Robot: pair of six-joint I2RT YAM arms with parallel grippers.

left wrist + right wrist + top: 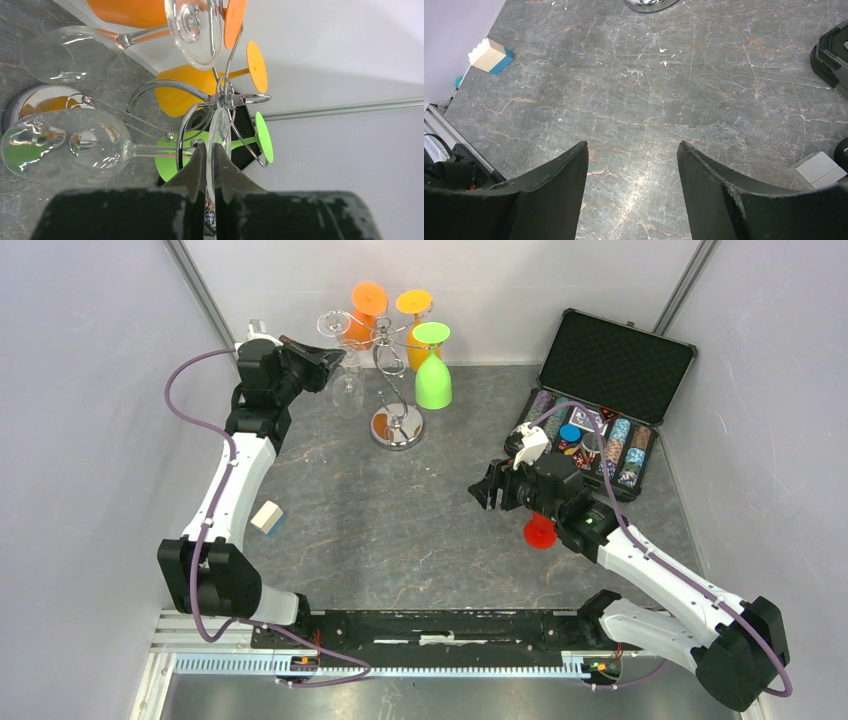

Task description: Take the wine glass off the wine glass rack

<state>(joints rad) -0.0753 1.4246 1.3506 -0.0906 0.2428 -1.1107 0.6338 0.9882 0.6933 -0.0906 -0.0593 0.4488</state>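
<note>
- The wine glass (pixel 65 145) is clear and lies across the lower left of my left wrist view. Its bowl is to the left and its thin stem runs right towards my fingers.
- My left gripper (pixel 216 167) is pinched narrow on the glass's round foot, which shows edge-on as a thin clear sliver between the two black fingers (pixel 194 172).
- The wine glass rack (pixel 227 99) sits in the middle of that view. One of its curled silver arms loops around the stem just left of my fingers, so the glass is on the rack.
- From above, the rack (pixel 397 390) stands in the upper middle of the frame, and my left gripper (pixel 332 360) is against its left side with the glass bowl (pixel 347 392) hanging just below it.
- A second clear glass (pixel 195 27) hangs at the top of the left wrist view. Orange glasses (pixel 368 300) and a green glass (pixel 433 370) hang on the far and right sides of the rack.
- My right gripper (pixel 632 150) is spread wide and holds nothing, with bare grey table (pixel 649 100) beneath it. From above it sits right of centre (pixel 488 490), well apart from the rack.
- An open black case (pixel 615 365) of chips lies in the upper right, and a cream and blue block (pixel 267 517) lies at centre left.
</note>
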